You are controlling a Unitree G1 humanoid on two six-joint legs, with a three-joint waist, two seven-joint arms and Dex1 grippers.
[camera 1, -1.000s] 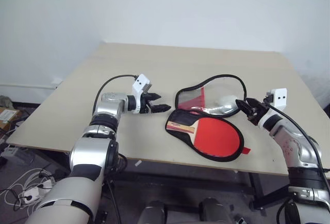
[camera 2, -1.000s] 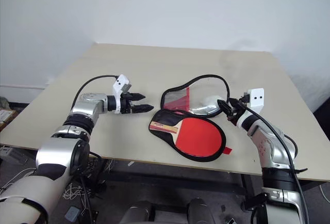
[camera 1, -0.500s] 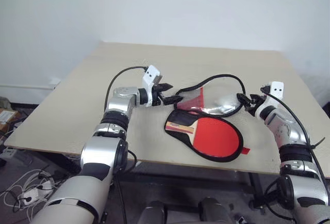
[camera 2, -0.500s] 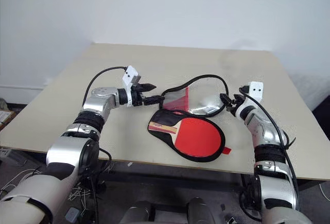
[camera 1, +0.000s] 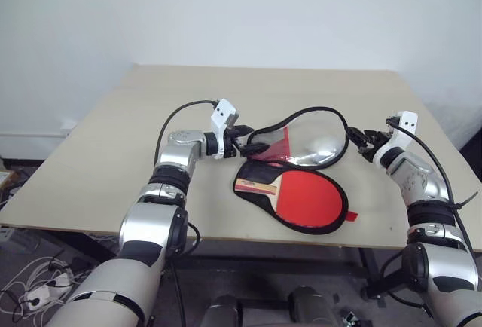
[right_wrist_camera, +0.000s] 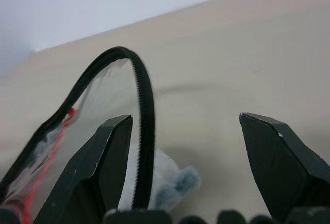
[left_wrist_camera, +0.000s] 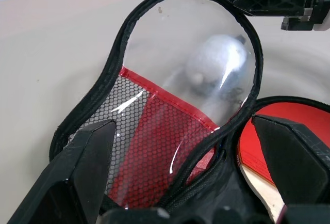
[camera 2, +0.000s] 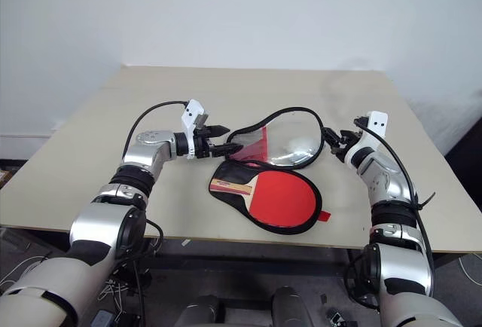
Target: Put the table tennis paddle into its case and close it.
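The table tennis paddle (camera 1: 301, 197) lies red face up in the lower half of the open black case (camera 1: 260, 197), handle toward my left. The case's clear lid flap (camera 1: 312, 137) stands raised behind it, red mesh at its narrow end. My left gripper (camera 1: 252, 139) is open, and in the left wrist view its fingers (left_wrist_camera: 87, 152) straddle that narrow end. My right gripper (camera 1: 360, 137) is open at the flap's round end. The black piped edge (right_wrist_camera: 147, 126) runs just inside one of its fingers (right_wrist_camera: 111, 162).
A whitish fuzzy round thing (left_wrist_camera: 216, 61) sits on the table behind the clear flap. A small red tab (camera 1: 351, 216) sticks out of the case's near right end. The beige table (camera 1: 188, 101) ends close in front of the case; a white wall stands behind.
My left gripper has swung right, up to the flap's narrow end. My right gripper has moved away from me along the flap's round edge. The paddle has stayed put in the lower half.
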